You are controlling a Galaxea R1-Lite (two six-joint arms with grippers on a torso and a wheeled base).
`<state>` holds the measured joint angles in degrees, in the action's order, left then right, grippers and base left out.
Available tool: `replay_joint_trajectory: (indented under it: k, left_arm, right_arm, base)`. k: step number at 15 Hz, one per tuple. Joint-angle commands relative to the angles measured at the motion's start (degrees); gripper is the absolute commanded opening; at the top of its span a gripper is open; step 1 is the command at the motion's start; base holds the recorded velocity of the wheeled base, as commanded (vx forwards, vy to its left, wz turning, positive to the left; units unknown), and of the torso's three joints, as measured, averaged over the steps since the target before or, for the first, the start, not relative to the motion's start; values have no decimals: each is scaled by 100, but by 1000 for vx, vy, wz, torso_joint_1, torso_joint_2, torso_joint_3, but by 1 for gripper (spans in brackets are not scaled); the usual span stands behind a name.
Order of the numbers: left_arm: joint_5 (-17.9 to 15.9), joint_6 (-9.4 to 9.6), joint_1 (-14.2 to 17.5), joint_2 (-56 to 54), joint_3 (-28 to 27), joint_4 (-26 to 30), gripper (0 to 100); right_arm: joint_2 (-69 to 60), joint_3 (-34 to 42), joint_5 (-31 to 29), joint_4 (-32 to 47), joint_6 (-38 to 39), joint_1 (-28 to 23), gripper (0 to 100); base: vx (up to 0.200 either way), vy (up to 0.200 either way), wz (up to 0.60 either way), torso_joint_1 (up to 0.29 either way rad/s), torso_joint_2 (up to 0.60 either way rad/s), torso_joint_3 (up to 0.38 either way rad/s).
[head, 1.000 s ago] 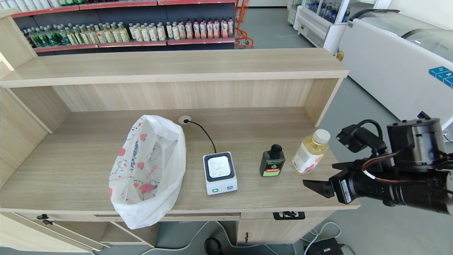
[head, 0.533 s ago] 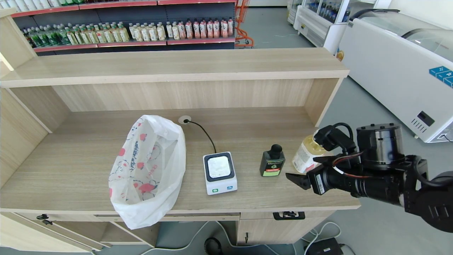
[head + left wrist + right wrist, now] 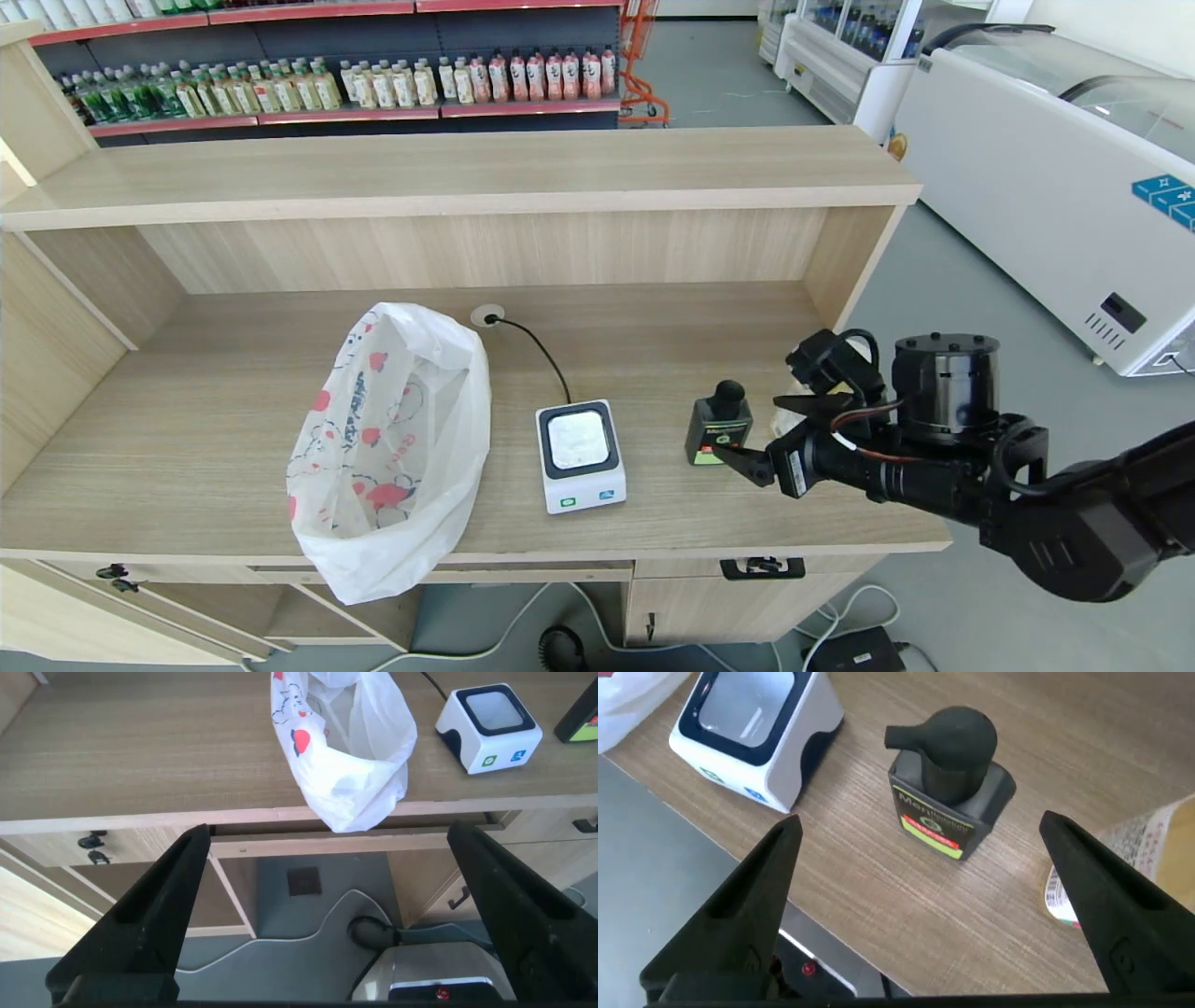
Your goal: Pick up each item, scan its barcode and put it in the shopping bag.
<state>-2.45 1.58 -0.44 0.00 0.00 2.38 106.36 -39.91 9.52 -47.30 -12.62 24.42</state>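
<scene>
Item: squat dark-green plastic bottle, black pump cap, red/green label [image 3: 719,431]. Upright on light-wood surface [image 3: 205,420], betw. white box scanner w/ dark-rimmed window [image 3: 580,455] and pale-yellow drink bottle w/ printed label [image 3: 1148,859].
R pincer [image 3: 752,427]: apart, empty, low, just beside item; no contact seen.
Step in hand, prob.: grasp. Best done by centring body betw. fingers, closing on flat sides below cap, staying clear of yellow bottle.
White plastic shopping bag, red print [image 3: 392,448]: mouth open, beyond scanner.
L pincer [image 3: 329,835]: apart, empty, off surface's front edge.

Juice bottle [image 3: 1153,840] mostly behind the right arm [image 3: 934,485], partly beyond the right wrist view's edge.
</scene>
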Motion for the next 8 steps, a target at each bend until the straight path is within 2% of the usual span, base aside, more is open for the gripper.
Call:
replay_joint_trajectory:
  k: [1, 8]
  left_arm:
    - [-1, 0, 0, 0, 0, 0, 100]
    - [-1, 0, 0, 0, 0, 0, 100]
  right_arm:
    - [429, -175, 111, -139, -118, -7, 100]
    - [1203, -623, 437, -702, -364, -60, 100]
  base:
    - [0, 0, 0, 0, 0, 0]
    - [0, 0, 0, 0, 0, 0]
